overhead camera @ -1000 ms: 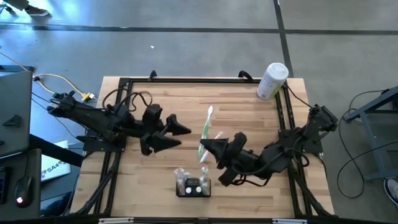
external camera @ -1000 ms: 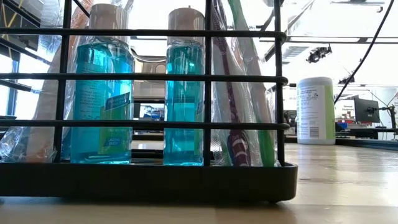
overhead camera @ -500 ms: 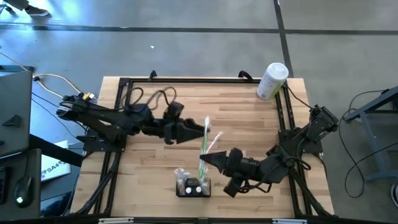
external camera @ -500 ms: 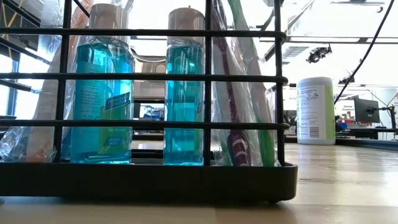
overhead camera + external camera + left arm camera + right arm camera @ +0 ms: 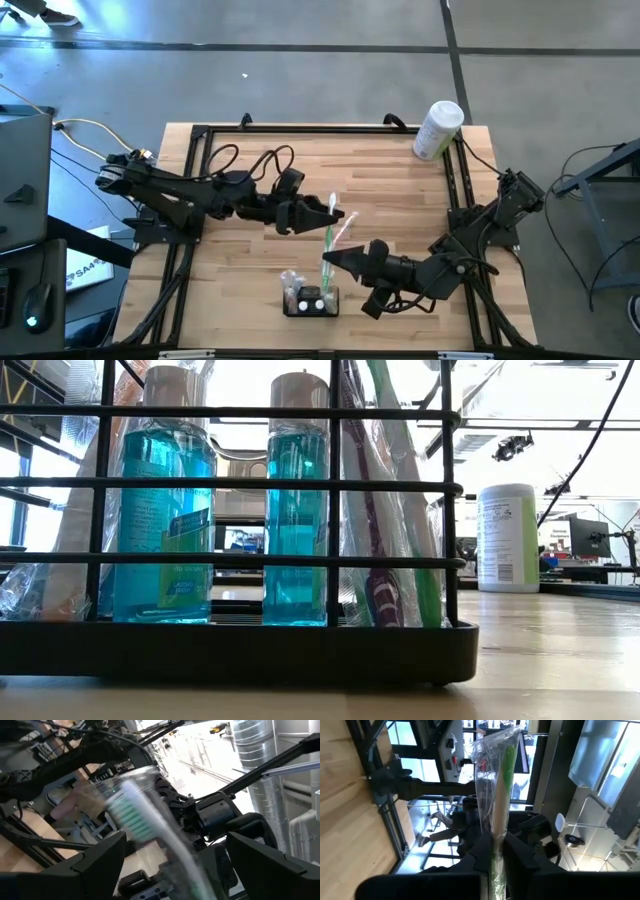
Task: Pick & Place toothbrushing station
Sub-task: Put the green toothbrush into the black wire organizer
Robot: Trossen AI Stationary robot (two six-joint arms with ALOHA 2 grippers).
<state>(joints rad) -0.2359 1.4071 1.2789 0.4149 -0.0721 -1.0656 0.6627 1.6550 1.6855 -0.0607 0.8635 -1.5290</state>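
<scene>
A green toothbrush in clear wrap (image 5: 331,232) is held above the table's middle, with my right gripper (image 5: 326,259) shut on it. Its bristle head (image 5: 134,811) points toward the far edge. My left gripper (image 5: 322,212) is open, one finger on each side of that head; I see no touch. The toothbrushing station (image 5: 311,298), a low black wire holder, stands on the table by the near edge. It fills the low view (image 5: 240,650), with two blue bottles (image 5: 165,510) and wrapped brushes standing in it. My right gripper pinches the wrapped toothbrush around its middle between its two fingers. The fingers come about level from the table's right and lie across the brush. The brush is lifted clear of the table, its head end (image 5: 506,750) reaching away from the fingers.
A tall white cylindrical container (image 5: 438,128) stands at the table's far right corner, also in the low view (image 5: 507,538). A black frame (image 5: 300,128) runs along the table's edges. Bare wood lies on the far half.
My left gripper has travelled toward the table's right, rolling as it went, and now stands around the toothbrush's head. My right gripper has shifted slightly toward the near edge with the brush, staying shut on it.
</scene>
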